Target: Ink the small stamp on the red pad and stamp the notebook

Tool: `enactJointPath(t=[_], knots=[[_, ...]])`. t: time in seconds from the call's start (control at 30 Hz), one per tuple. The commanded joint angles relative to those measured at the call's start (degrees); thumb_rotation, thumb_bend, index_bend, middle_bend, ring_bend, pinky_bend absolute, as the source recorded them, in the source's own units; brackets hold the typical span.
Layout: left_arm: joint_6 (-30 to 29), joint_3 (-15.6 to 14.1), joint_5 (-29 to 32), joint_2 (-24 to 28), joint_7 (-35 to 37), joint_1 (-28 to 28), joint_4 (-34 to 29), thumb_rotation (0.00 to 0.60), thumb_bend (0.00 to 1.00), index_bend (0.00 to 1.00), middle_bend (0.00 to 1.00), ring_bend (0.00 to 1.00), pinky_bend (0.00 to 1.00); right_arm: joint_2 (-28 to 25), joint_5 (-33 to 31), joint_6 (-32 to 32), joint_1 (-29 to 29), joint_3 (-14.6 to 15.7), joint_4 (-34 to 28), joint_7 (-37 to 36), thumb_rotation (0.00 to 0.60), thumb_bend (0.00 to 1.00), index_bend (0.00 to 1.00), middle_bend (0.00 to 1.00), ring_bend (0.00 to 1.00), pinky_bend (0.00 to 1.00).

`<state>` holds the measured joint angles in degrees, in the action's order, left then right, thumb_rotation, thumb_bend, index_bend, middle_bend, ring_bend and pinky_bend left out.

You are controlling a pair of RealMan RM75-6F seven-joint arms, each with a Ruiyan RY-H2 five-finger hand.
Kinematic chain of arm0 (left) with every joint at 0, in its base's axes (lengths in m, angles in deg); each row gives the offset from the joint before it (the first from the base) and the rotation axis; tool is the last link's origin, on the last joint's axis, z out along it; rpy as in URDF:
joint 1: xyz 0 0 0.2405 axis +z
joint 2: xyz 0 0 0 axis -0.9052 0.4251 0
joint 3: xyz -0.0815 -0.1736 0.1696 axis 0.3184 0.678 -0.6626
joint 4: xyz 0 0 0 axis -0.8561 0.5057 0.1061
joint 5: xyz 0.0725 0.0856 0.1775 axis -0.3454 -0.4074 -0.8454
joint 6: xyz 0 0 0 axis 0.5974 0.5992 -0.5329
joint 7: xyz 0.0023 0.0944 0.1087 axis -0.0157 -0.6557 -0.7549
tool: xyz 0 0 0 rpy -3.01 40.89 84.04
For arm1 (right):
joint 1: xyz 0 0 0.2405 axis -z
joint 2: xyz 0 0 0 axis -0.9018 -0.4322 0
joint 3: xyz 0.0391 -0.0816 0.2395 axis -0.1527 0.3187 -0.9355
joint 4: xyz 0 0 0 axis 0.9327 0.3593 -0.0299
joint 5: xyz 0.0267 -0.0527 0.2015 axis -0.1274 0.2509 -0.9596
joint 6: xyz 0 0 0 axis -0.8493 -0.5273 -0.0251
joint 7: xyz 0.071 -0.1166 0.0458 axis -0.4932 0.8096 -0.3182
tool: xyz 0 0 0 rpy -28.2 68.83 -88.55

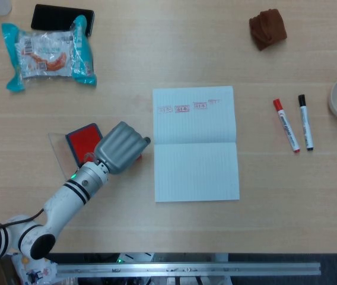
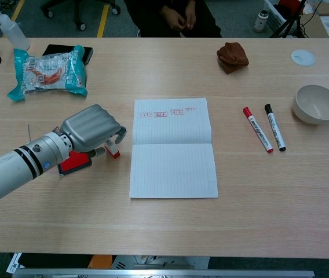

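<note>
My left hand (image 1: 121, 146) (image 2: 92, 127) hangs low over the table between the red pad and the notebook, fingers curled down. Under those fingers stands the small stamp (image 2: 113, 152), red and white, tilted, with its top inside the hand; only a red sliver of the stamp (image 1: 137, 157) shows in the head view. The red pad (image 1: 82, 139) (image 2: 75, 162) lies open just left of the hand, partly covered by the wrist. The notebook (image 1: 196, 142) (image 2: 173, 147) lies open to the right, with several red prints along its top edge. My right hand is out of both views.
A teal snack bag (image 1: 47, 54) and a black phone (image 1: 62, 18) lie at the back left. A red marker (image 1: 286, 125) and a black marker (image 1: 305, 122) lie right of the notebook, a bowl (image 2: 317, 104) beyond them. A brown cloth (image 1: 267, 28) sits at the back.
</note>
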<state>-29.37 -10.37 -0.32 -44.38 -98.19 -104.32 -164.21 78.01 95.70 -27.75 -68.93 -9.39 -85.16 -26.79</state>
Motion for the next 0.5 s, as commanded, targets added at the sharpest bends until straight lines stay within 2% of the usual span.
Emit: enactJointPath(t=[0.03,0.5], knots=[[-0.2,-0.1,-0.1,-0.3,-0.2,0.1,0.3,0.600,0.25,0.47,1.00,1.00,1.00,0.0,-0.1,0.0,0.0,0.0,0.0,0.0,0.600,0.29,0.40,0.39,0.32,0.38],[-1.2,-0.4,-1.1,-1.0,-0.4,0.7,1.8,0.600,0.25,0.51,1.00,1.00,1.00,0.1,0.0,0.2,0.1,0.1,0.2,-0.2,0.600,0.29,0.40,0.39,0.32,0.38]])
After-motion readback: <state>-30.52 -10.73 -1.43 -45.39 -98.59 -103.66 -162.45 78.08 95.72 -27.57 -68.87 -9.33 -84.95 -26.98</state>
